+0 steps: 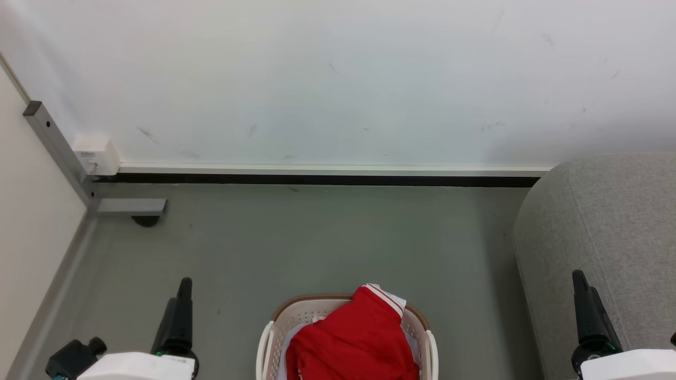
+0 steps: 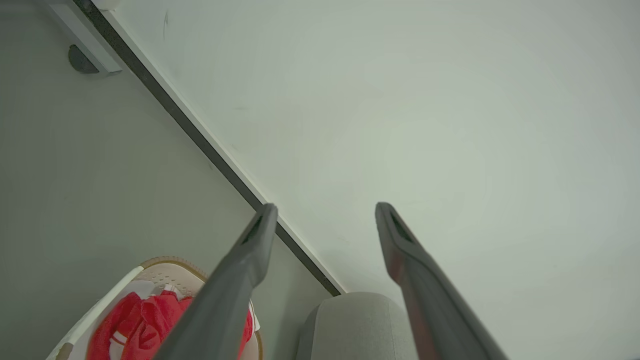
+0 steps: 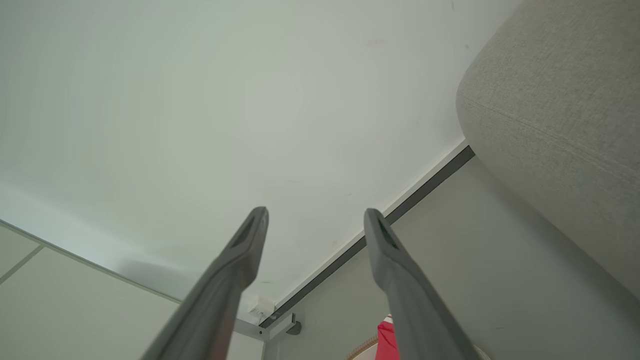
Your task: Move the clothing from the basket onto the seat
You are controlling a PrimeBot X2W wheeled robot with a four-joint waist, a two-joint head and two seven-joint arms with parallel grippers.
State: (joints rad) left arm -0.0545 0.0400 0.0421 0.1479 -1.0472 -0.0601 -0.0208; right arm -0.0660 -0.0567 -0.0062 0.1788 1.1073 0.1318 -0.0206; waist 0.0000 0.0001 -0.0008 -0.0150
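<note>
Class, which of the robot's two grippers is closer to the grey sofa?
The right gripper: it shows against the sofa, while the left gripper sits on the basket's other side.

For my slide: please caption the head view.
Red clothing lies in the basket between left gripper and right gripper; grey seat at right.

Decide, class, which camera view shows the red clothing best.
The head view: the clothing lies heaped in the basket, striped trim visible. The left wrist view has a finger crossing it; the right wrist view catches just a red sliver.
</note>
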